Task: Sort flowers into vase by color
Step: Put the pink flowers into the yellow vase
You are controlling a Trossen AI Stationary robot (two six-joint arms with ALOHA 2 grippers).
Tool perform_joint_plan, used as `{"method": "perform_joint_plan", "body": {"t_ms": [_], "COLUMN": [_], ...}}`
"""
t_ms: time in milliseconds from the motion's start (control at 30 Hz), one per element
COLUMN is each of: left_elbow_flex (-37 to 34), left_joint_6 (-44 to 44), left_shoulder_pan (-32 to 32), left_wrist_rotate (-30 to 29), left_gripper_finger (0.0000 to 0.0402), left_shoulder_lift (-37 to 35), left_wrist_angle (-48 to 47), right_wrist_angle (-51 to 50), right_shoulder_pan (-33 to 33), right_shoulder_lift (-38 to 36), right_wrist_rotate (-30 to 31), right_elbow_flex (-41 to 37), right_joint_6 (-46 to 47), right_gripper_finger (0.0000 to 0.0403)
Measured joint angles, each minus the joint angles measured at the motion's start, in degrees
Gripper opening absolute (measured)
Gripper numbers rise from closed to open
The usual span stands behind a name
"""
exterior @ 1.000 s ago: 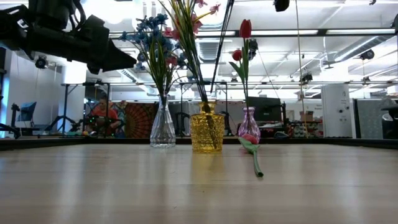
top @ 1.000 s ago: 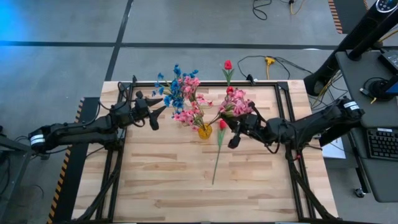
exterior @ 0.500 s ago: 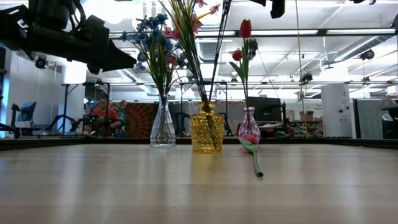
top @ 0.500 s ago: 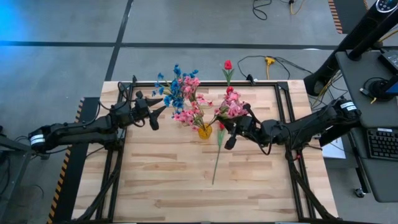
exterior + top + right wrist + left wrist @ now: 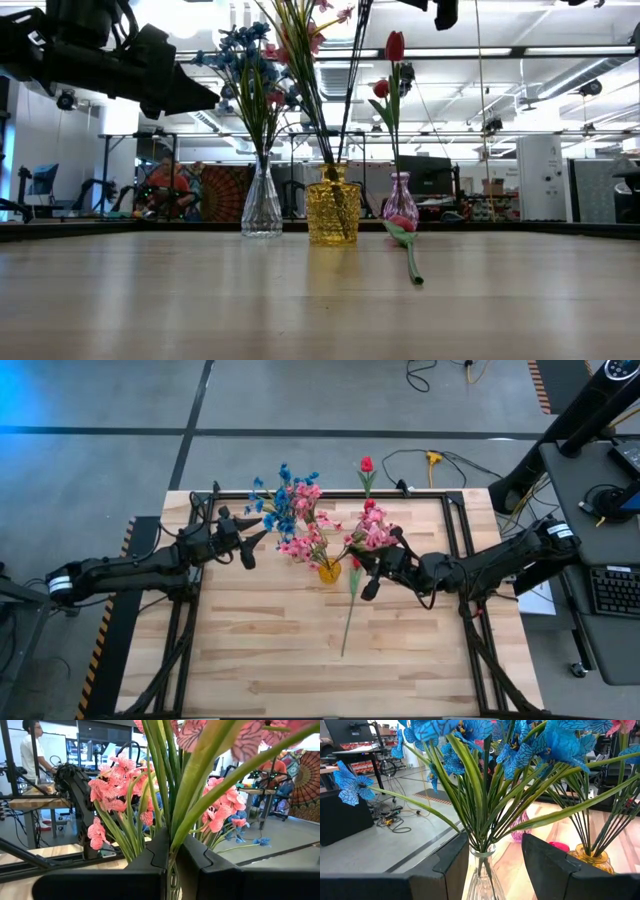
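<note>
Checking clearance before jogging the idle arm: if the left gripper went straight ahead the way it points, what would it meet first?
Probably the clear glass vase of blue flowers, which stands directly ahead between the open left gripper's fingers; depth is uncertain.

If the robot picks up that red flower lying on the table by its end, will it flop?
Probably a bit. The red flower has a long thin stem with the bud at one end, so gripped at the far end it may droop. It looks light, and a push would likely slide or roll it on the smooth wooden table.
</note>
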Motion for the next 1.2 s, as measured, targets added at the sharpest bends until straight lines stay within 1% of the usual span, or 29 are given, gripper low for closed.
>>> {"method": "perform_joint_plan", "body": {"t_ms": [833, 1200], "left_elbow_flex": [0.0, 0.0], "left_joint_6": [0.0, 0.0], "left_shoulder_pan": [0.0, 0.0], "left_wrist_rotate": [0.0, 0.0], "left_gripper_finger": [0.0167, 0.0167], "left_shoulder_lift": [0.0, 0.1], "left_wrist_angle": [0.0, 0.1], "right_wrist_angle": [-1.4, -1.0], "right_shoulder_pan": [0.0, 0.0], "right_shoulder_lift": [0.0, 2.6], "right_wrist_rotate": [-0.1, 0.1], "right_elbow_flex": [0.0, 0.0], "right_joint_6": [1.8, 2.4], "right_gripper_finger": [0.0013, 0.0013]}}
